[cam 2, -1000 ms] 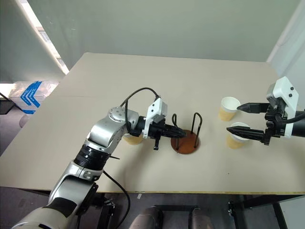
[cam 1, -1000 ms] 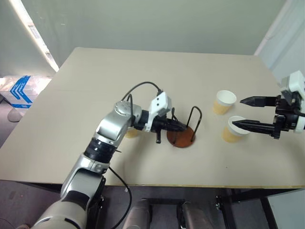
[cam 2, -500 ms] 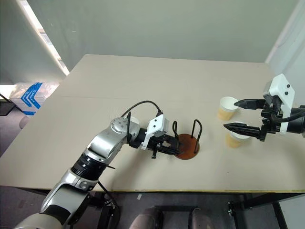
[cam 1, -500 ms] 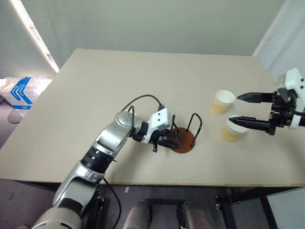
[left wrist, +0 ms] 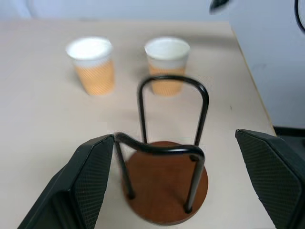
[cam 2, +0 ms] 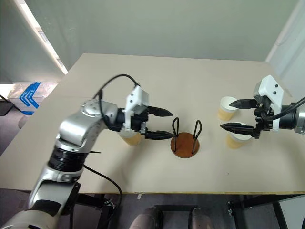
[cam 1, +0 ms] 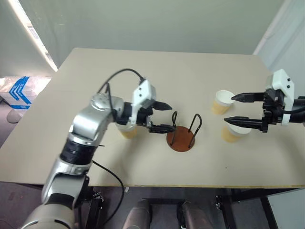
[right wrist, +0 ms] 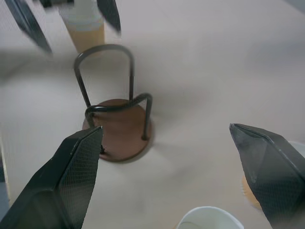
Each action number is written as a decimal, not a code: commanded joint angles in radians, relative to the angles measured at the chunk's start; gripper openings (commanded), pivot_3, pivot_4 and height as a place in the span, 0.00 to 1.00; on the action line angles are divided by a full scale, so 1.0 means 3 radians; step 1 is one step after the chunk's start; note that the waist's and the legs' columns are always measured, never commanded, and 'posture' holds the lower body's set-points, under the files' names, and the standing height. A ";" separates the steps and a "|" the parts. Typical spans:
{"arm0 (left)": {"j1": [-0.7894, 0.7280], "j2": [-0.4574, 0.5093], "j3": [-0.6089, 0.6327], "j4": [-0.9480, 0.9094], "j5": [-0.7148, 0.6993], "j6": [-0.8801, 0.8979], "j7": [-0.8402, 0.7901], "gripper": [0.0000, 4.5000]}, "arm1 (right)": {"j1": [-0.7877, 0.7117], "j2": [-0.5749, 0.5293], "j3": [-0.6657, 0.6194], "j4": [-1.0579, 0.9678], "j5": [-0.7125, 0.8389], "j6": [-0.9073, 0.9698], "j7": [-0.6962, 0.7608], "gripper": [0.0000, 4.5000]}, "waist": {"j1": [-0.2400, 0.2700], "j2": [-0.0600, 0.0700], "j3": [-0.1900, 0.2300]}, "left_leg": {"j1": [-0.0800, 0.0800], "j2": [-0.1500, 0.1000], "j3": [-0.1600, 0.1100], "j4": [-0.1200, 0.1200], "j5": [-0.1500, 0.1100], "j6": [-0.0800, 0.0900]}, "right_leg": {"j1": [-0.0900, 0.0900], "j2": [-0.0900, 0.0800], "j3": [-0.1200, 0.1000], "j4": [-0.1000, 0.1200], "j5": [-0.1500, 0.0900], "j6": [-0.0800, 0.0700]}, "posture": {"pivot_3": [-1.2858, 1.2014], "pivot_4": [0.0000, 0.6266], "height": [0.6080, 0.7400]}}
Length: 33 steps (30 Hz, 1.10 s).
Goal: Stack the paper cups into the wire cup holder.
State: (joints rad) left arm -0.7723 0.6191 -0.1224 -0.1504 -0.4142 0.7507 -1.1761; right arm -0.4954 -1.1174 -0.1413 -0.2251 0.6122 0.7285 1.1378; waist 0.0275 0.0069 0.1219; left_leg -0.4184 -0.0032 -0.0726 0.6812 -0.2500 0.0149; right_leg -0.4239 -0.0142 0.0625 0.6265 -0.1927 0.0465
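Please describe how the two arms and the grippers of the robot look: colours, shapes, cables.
The left arm has silver metal shells with black joint rings, and a thin black cable loops over it. Each wrist carries a white angular housing. The left gripper and the right gripper each have two long black fingers narrowing to points, with cross-hatched inner pads.

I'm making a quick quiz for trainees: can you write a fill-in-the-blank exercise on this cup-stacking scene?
1. The wire cup holder holds ____ cups.
2. The number of paper cups standing on the table is ____.
3. Two cups stand on the robot's right near the right gripper, and one cup stands beside the ____ gripper.
4. The jaws of the left gripper are ____.

Missing words: no; three; left; open
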 commanded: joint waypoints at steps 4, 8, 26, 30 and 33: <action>0.0331 0.0502 0.0263 -0.0560 -0.0322 0.0112 -0.0160 0.99 | -0.0165 -0.0069 0.0096 0.0108 -0.0160 -0.0123 0.0140 1.00 | -0.0005 0.0000 0.0000 | 0.0000 0.0000 -0.0001 -0.0001 0.0007 -0.0023 | -0.0001 0.0000 0.0001 0.0000 -0.0009 -0.0001 | 0.52 0.24 1.00; 0.0330 0.0722 0.0396 -0.0473 -0.0291 -0.0034 -0.0120 0.99 | -0.0652 0.0046 0.0490 0.0652 -0.0572 -0.0303 0.0146 1.00 | -0.0006 0.0000 0.0000 | -0.0001 0.0000 -0.0001 -0.0001 -0.0011 0.0003 | -0.0003 -0.0002 0.0001 0.0002 -0.0011 -0.0005 | 0.52 0.24 1.00; 0.0504 0.0761 0.0965 -0.0090 -0.0512 -0.0178 0.0339 0.99 | -0.1992 0.0915 0.1490 0.3161 -0.2291 -0.2055 0.0215 1.00 | -0.0049 0.0009 0.0005 | -0.0005 0.0002 -0.0010 -0.0029 -0.0008 -0.0001 | -0.0028 -0.0001 -0.0008 0.0007 0.0012 -0.0032 | 0.52 0.24 1.00; 0.0535 0.0803 0.0966 -0.0073 -0.0499 -0.0201 0.0366 0.99 | -0.2150 0.1046 0.1588 0.3638 -0.2548 -0.2316 0.0134 1.00 | -0.0051 0.0009 0.0005 | -0.0006 0.0002 -0.0010 -0.0046 0.0000 -0.0015 | -0.0034 -0.0001 -0.0008 0.0006 0.0010 -0.0037 | 0.52 0.24 1.00; 0.0542 0.0814 0.0949 -0.0074 -0.0500 -0.0208 0.0375 1.00 | -0.2285 0.1196 0.1584 0.3975 -0.2664 -0.2462 0.0025 0.96 | -0.0053 0.0009 0.0005 | -0.0005 0.0003 -0.0011 -0.0056 0.0003 -0.0020 | -0.0039 -0.0001 -0.0009 0.0007 0.0009 -0.0039 | 0.52 0.24 1.00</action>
State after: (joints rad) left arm -0.6044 0.8487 0.1392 -0.1567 -0.5591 0.7059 -1.0658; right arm -1.1443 -0.7649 0.3400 0.9420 -0.1681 0.0244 1.1667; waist 0.0116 0.0097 0.1233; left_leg -0.4198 -0.0019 -0.0759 0.6639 -0.2489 0.0085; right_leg -0.4358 -0.0145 0.0597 0.6290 -0.1903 0.0347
